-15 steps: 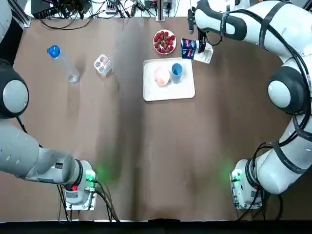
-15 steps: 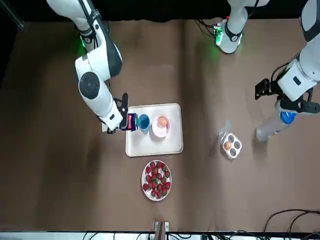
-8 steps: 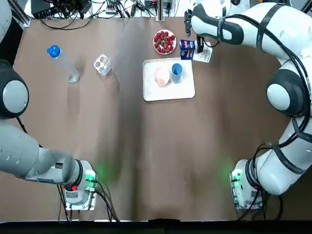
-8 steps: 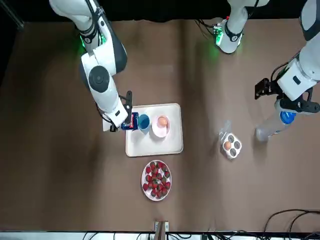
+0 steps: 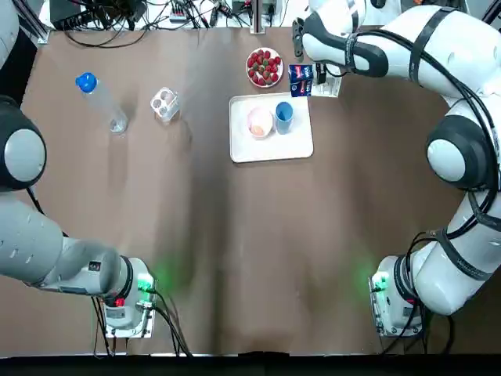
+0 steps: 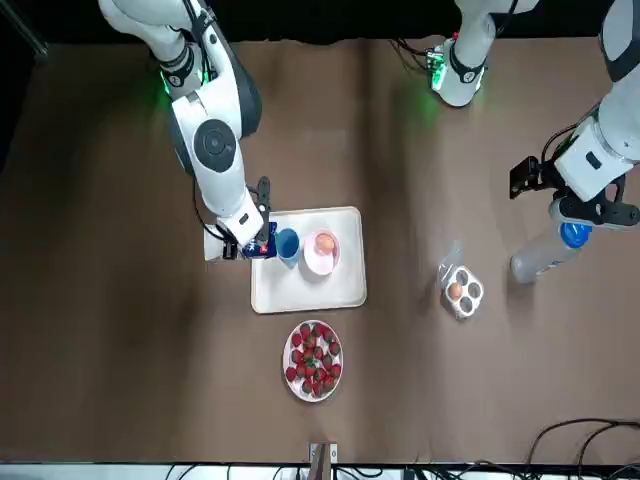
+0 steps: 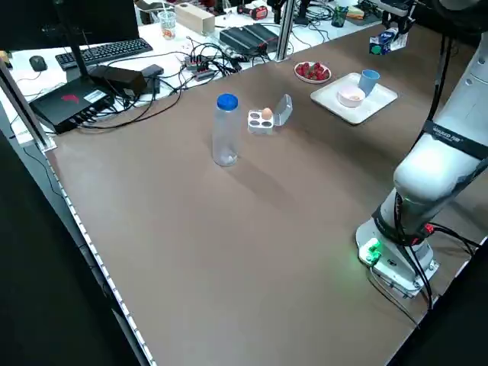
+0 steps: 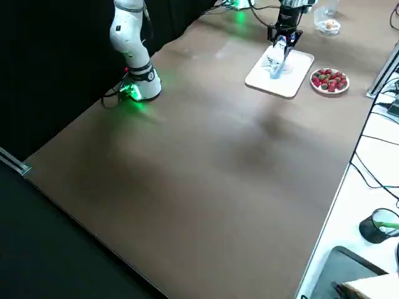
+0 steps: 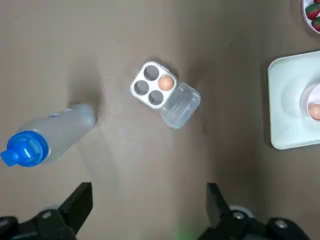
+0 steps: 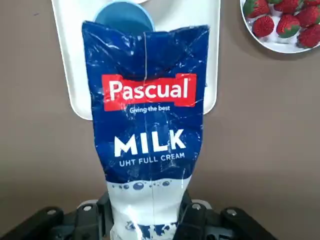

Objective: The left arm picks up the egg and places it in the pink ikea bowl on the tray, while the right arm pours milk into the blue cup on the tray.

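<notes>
Right gripper (image 10: 147,217) is clamped on one milk carton (image 10: 147,115), lifted just past the far right corner of the tray (image 5: 274,145). On the tray are one blue cup (image 5: 283,114) and one pink bowl (image 5: 260,122). There are two eggs: one egg (image 6: 324,242) in the bowl and one spare egg (image 9: 166,83) in the four-slot egg box (image 9: 152,85). Left gripper (image 9: 147,212) is spread wide and empty, hovering at the left above one bottle (image 9: 45,137). One strawberry plate (image 5: 264,67) sits at the far side.

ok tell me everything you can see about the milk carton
The milk carton is dark blue with a white band at its lower end, a red Pascual label and white lettering reading MILK, UHT FULL CREAM. Its card looks soft and slightly creased. The right gripper clamps it at the white end and holds it off the table, with the far end reaching toward the blue cup on the tray. No milk stream shows.
</notes>
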Controlling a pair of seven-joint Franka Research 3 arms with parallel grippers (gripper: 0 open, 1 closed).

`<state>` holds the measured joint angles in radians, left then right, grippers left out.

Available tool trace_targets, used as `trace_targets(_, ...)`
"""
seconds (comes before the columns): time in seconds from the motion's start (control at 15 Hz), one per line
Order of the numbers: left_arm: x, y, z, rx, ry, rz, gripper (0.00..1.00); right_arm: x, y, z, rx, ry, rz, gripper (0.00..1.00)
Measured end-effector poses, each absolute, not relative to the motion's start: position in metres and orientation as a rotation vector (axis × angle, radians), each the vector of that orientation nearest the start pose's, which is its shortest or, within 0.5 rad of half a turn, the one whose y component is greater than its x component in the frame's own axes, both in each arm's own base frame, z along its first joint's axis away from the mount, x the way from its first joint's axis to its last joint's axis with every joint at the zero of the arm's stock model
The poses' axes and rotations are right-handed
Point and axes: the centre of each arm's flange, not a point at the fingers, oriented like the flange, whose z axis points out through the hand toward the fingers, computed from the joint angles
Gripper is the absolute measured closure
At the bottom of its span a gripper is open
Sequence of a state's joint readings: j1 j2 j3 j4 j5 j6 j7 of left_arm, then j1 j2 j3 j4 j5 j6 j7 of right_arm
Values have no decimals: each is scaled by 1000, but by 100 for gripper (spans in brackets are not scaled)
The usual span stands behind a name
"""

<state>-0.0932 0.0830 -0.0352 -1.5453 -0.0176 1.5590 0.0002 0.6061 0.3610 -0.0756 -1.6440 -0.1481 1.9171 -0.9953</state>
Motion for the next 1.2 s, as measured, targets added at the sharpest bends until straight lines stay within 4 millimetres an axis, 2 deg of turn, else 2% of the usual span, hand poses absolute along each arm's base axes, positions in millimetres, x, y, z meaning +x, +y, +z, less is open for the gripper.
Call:
trace_targets(0.93, 572, -74, 589, -3149, 200, 110, 0, 564, 324, 400, 2098, 2128, -192, 52)
trace_targets(1.2, 572, -74, 589, -3149, 200, 109, 0, 572, 310, 401, 2146, 2099, -188, 53)
